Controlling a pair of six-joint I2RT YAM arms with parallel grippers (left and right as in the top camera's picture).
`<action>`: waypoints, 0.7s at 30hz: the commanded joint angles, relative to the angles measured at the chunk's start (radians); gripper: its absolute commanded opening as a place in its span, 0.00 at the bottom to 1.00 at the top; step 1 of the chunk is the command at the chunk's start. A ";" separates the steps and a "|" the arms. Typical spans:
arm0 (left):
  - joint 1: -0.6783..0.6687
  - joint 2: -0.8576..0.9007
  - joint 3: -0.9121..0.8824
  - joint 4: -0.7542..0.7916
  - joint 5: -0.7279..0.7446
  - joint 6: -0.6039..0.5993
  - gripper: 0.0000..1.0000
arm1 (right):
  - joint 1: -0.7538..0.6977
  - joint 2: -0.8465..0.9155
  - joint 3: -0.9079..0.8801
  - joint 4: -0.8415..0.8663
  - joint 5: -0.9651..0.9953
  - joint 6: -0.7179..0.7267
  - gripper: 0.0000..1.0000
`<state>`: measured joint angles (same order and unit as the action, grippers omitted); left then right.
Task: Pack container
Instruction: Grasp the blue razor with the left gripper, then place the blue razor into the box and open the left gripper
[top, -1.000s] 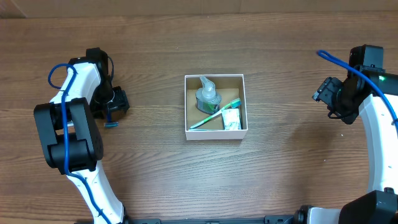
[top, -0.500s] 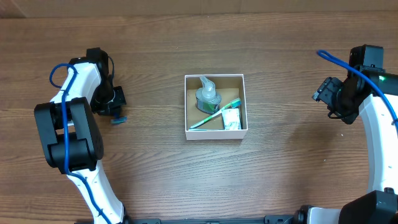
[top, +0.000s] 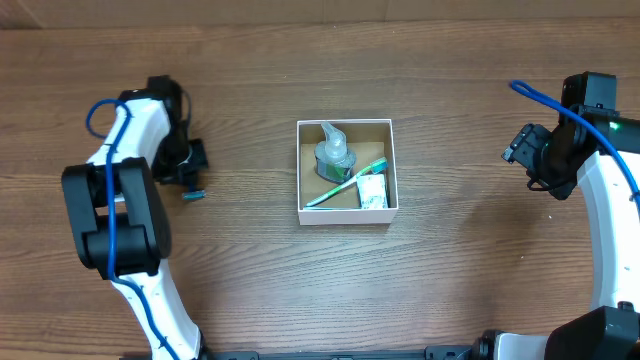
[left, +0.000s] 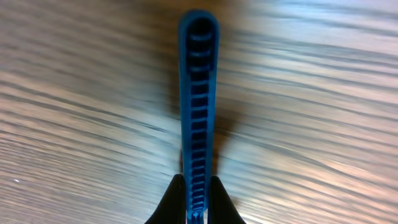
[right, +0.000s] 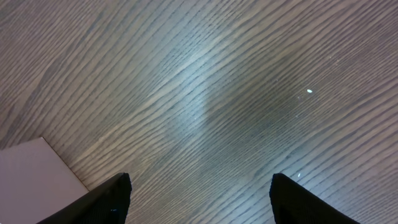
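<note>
The container (top: 345, 217) sat square to the table (top: 450, 80) near its middle, with bare wood open on all four sides and both arms well apart from it, one to either side. Inside, a clear pump bottle (top: 334, 155) lay toward the far left corner. A green toothbrush (top: 345, 186) ran slantwise from the near left wall toward the right wall, and a small white packet (top: 372, 192) with green print lay in the near right corner, against the rim. The print on the packet was too small to read, and no other writing showed. The left gripper (left: 198, 214) was nearly closed, its two dark tips pinching the near end of a narrow blue ribbed piece (left: 199, 93), which stretched straight away from the camera over blurred wood. From overhead that piece (top: 192, 195) showed just beside the arm, well left of the box; whether it touched the table could not be told. The right gripper (right: 199, 190) stood spread wide with nothing between its fingers (right: 109, 199), over bare wood near the table's right edge.
</note>
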<state>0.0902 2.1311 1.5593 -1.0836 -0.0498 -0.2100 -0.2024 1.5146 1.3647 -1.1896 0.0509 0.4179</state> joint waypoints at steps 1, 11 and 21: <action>-0.163 -0.262 0.050 0.023 -0.001 0.018 0.04 | 0.000 -0.006 -0.002 0.006 -0.001 -0.003 0.74; -0.716 -0.459 0.044 0.094 -0.013 0.174 0.04 | 0.000 -0.006 -0.002 0.013 -0.001 -0.003 0.74; -0.791 -0.219 0.044 0.092 0.015 0.135 0.04 | 0.000 -0.006 -0.002 0.013 -0.002 -0.003 0.74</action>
<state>-0.6998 1.8427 1.6123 -0.9943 -0.0593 -0.0685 -0.2024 1.5146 1.3647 -1.1816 0.0509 0.4179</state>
